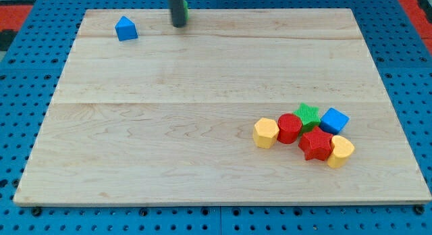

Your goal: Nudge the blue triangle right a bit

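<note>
The blue triangle sits near the top left corner of the wooden board. My tip is on the board near the top edge, to the right of the blue triangle and apart from it. A green block shows only as a sliver behind the rod, mostly hidden.
A cluster sits at the lower right: a yellow hexagon block, a red cylinder, a green star, a blue cube, a red star and a yellow heart. A blue pegboard surrounds the board.
</note>
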{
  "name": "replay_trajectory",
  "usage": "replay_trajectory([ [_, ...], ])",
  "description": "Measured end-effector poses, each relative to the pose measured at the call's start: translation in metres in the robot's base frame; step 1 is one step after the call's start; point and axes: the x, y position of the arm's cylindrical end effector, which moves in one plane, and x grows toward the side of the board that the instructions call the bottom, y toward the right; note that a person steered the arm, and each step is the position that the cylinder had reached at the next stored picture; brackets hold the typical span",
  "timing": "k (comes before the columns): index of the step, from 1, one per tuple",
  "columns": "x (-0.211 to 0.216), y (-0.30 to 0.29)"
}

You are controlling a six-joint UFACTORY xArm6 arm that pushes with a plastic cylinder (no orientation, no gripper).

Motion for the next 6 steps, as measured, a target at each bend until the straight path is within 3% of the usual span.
replay_trajectory([
  [1,0.058,-0.007],
  [2,0.069,-0.128],
  [3,-0.013,-0.226],
  [4,-0.040,-0.179],
  [5,0.032,-0.140],
  [6,0.068,-0.106],
])
